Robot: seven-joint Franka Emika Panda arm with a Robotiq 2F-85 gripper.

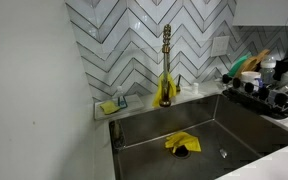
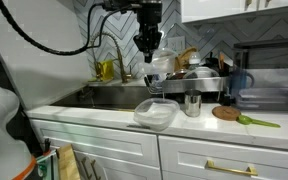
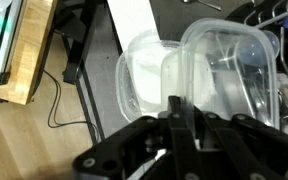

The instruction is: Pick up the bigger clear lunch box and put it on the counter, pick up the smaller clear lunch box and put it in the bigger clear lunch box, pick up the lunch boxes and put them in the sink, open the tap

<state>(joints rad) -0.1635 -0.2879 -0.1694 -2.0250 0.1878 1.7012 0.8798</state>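
Stainless steel forms the sink (image 1: pixel 234 125), a deep basin set into the white tabletop (image 2: pixel 109 114) below a chevron-tiled wall (image 1: pixel 124 35). At one end of the basin stands a dish rack (image 2: pixel 199 82) crowded with kitchenware. The robot arm (image 2: pixel 144 14) comes in from the top of an exterior view and points down over the tabletop edge beside the basin. The bigger clear lunch box (image 2: pixel 154 113) sits upright on the tabletop, directly under the arm, and the wrist view shows it (image 3: pixel 144 75) as a pale rounded tub lying below the pincer. The smaller clear lunch box (image 3: pixel 234 65) hangs in the air above it, clear of the tabletop and partly overlapping the bigger one in the wrist view; in an exterior view it (image 2: pixel 161 68) shows only faintly beneath the arm. The pincer (image 3: pixel 187 105) is nearly closed, its two fingers pinching the rim of the smaller clear lunch box. The tap (image 1: pixel 166 65), slim and brass-gold, rises at the back of the sink. A metal cup (image 2: pixel 192 104) stands near the bigger box, and a crumpled yellow rubber glove (image 1: pixel 181 143) lies on the sink floor.
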